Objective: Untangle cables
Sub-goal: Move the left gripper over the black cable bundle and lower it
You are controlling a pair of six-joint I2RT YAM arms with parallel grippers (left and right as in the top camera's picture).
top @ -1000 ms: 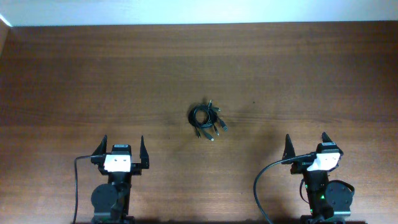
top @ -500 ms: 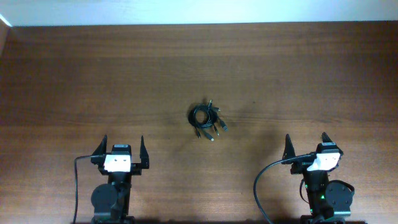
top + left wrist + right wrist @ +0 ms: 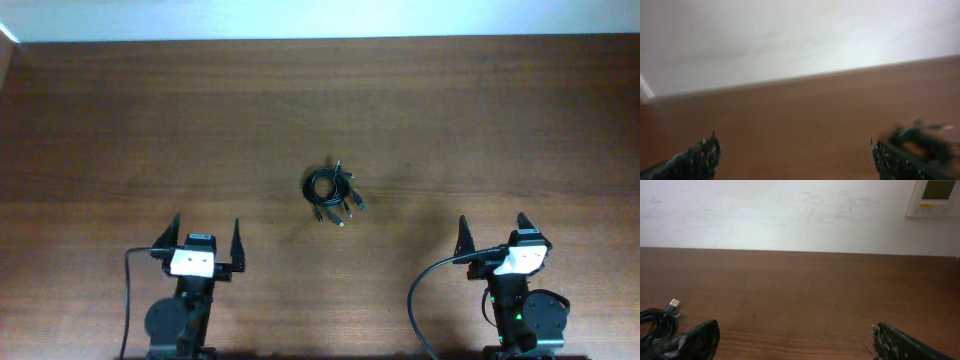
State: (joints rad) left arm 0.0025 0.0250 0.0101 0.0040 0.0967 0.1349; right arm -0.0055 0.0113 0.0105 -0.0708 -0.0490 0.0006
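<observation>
Left end effector (image 3: 207,226) and right end effector (image 3: 492,222) stand spread, well apart from the cables (image 3: 333,192); grabbing the seemingly knotted bundle whole could tighten it.

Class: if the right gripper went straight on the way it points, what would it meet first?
Its way looks free: the right gripper faces bare table up to the far wall, probably. The cables lie off to its left.
</observation>
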